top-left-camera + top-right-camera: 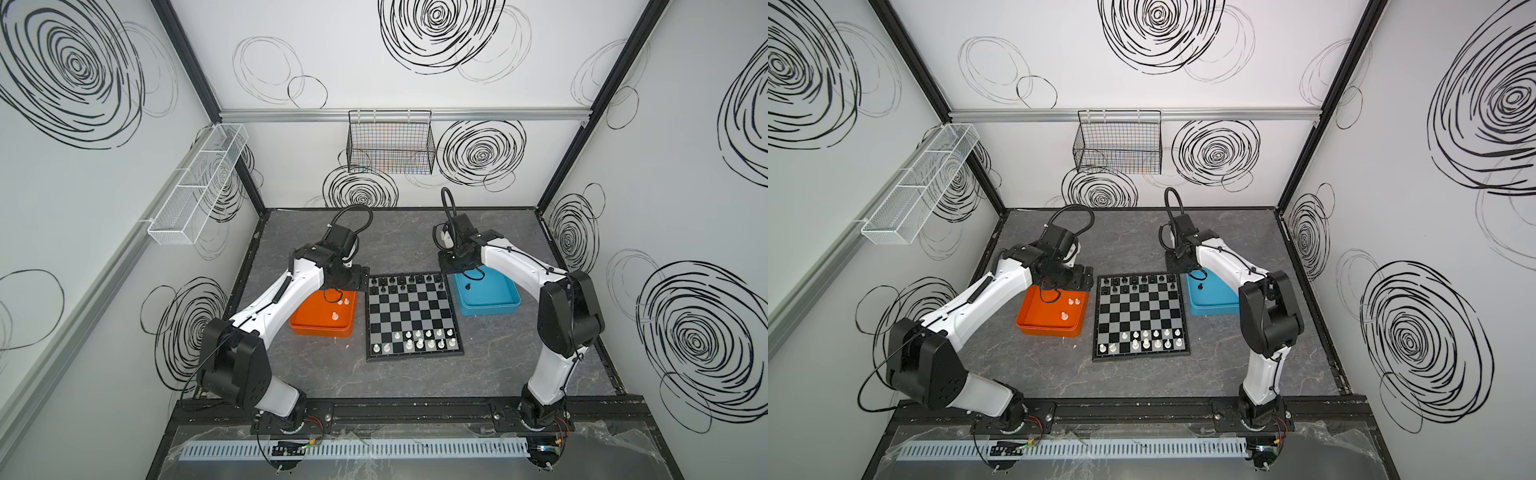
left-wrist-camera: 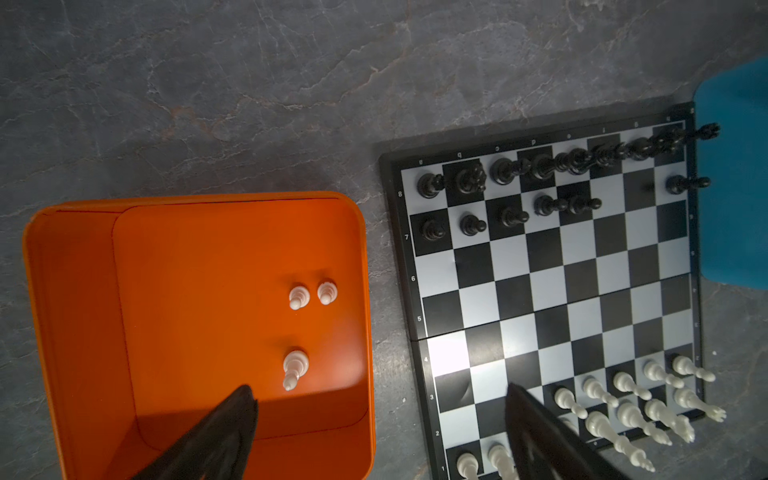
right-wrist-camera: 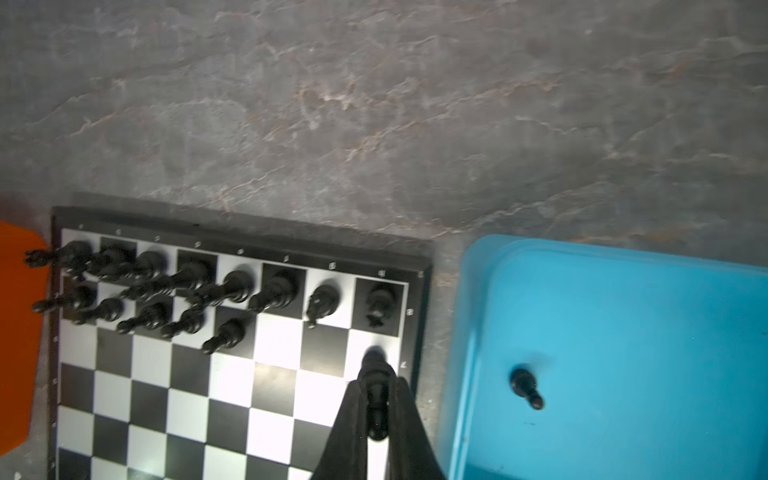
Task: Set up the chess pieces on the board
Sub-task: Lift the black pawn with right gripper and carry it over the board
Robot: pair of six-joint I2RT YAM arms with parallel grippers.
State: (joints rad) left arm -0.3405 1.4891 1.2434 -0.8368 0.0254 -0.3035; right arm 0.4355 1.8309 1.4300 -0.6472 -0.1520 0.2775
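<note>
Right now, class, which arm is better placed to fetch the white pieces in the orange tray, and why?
Left. Its open jaws hang at the orange tray, near the three white pieces; the right jaws are shut on a black pawn over the board.

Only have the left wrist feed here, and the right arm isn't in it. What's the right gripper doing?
Observer: The right gripper is shut on a black pawn, over the light square beside the corner rook on the board, at the edge nearest the blue tray.
Operator: My view clips the blue tray. Anything in it?
Observer: A second black pawn stands upright in it. The right arm covers part of the tray in both top views.
</note>
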